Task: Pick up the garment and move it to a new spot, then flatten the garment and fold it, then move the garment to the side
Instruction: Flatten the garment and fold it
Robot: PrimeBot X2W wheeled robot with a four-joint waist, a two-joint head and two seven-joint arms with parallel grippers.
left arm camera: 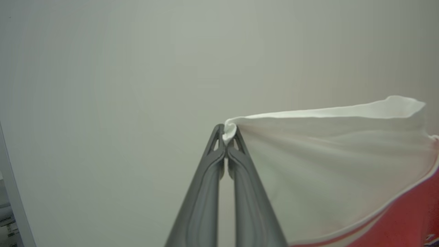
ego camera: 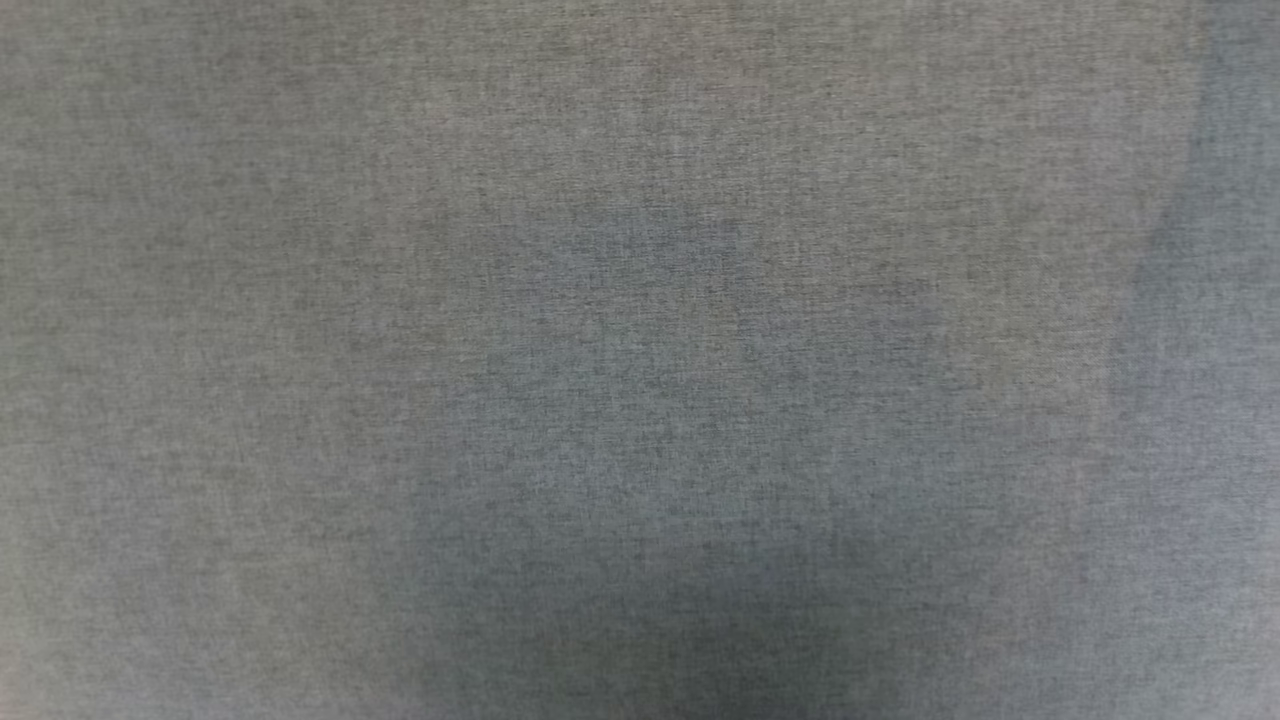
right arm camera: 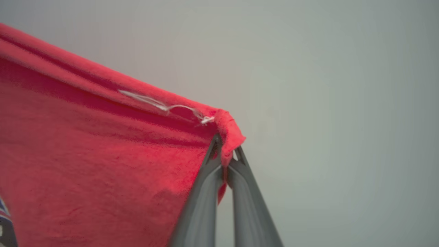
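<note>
My left gripper (left arm camera: 228, 135) is shut on a white corner of the garment (left arm camera: 329, 164); the white cloth stretches away to the right in the left wrist view and turns red at the lower right. In the right wrist view my right gripper (right arm camera: 226, 151) is shut on a red corner of the garment (right arm camera: 103, 154), which spreads taut to the left with a loose white thread along its top edge. Both corners are held in the air against a pale background.
The head view looks down on a grey woven cloth surface (ego camera: 640, 360) with soft shadows at the middle bottom and right. A pale plain wall (left arm camera: 103, 85) lies behind the left gripper, with a pale upright edge (left arm camera: 13, 199) at the far left.
</note>
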